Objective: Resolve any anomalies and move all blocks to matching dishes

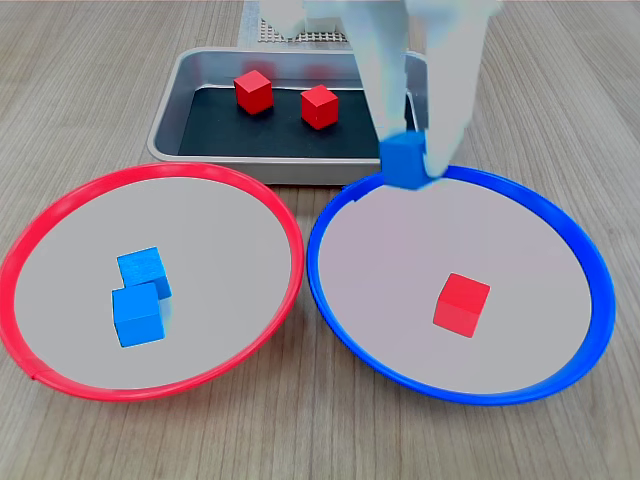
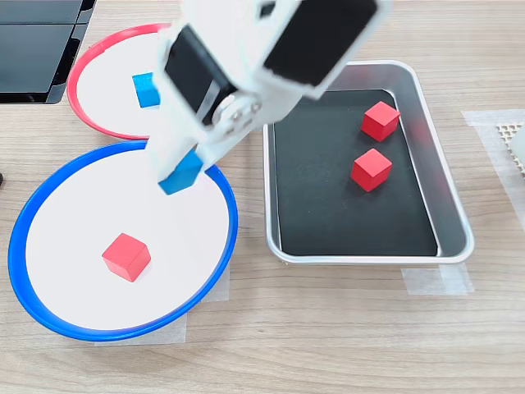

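My white pincer [image 1: 408, 160] grips a small matte blue cube [image 2: 182, 172] above the upper rim of the blue-rimmed round shallow dish [image 1: 345, 300], whose grey centre lies lower right in the first exterior view.

Both exterior views are bright, with soft, even light that seems to come from above. Shadows are faint. In the first exterior view, the blue blocks [image 1: 140, 297] cast small pale shadows on the dish, and the arm [image 1: 400, 50] at the top of the frame looks washed out, pale and blurry. The tray [image 1: 195, 100] shines a little along its metal walls. In the second exterior view, the arm [image 2: 246, 66] in the upper middle is blurry and very white. The tray wall [image 2: 426, 131] on the right shows a soft red glow. The counter [image 2: 328, 345] looks clear and sharp.
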{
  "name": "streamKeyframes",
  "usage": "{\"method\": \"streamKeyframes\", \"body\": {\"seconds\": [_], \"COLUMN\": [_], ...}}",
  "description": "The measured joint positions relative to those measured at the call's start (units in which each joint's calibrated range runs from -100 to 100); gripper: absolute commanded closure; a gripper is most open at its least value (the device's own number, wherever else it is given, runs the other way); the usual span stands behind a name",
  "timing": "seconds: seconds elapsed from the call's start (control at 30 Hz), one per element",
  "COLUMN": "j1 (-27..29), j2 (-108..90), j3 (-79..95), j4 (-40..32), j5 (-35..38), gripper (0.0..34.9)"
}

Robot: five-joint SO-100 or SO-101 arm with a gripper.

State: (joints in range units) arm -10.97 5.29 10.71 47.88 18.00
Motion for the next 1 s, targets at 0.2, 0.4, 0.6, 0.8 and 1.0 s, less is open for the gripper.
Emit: {"method": "streamKeyframes", "body": {"seconds": [0.2,0.4,0.6,0.8,1.0], "j1": [0.2,1.1,1.2,-0.7,0.0], "j2": [6.7,7.7,7.8,13.0,17.6], "j3": [1.5,1.6,0.9,-7.7,-17.0], "j4": [-10.2,-10.9,-8.4,-5.9,-5.9], "j5": [0.0,0.4,-1.5,-2.4,-1.0], "gripper": [26.6,21.5,20.7,20.8,20.6]}}
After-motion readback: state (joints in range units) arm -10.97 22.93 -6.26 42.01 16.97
